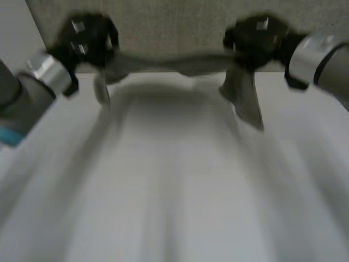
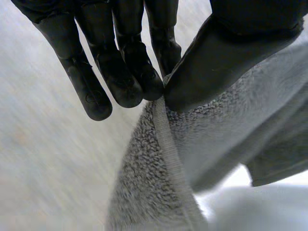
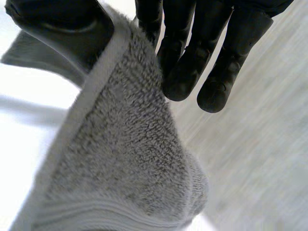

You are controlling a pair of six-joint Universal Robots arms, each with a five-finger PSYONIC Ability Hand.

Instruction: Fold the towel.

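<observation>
A: Fig. 1. Stretching towel (image 1: pixel 180 64) in mid-air betw. both arms, above far side of desk (image 1: pixel 174 207). Spanning as a narrow, bunched band, w/ loose ends hanging below each grip.

B: Left robot hand (image 2: pixel 120 72): pinching hemmed edge nr. one end, w/ thumb against fingertips. Gripping cloth, not merely touching.

A: Right robot hand (image 3: pixel 192 62): doing same at opp. end. Pressing hem w/ thumb against the fingers, w/ terry pile bunching just below.

B: Judging step in hand: lifting & spreading, prior to laying flat or bringing one half over other. Not yet showing any fold, so reading task as early.

A: Doing it well, prob.:
- travelling w/ both arms at equal height & pace, avoiding a skewed edge;
- widening span enough for flattening the bunched middle, but stopping short of tugging hem out of either pinch;
- lowering free part onto desk first, then laying held edge over it.

B: Watching for: slipping at fingertip pinches during any quick swing; creasing if setting down while bunched. Releasing only after aligning edges.
</observation>
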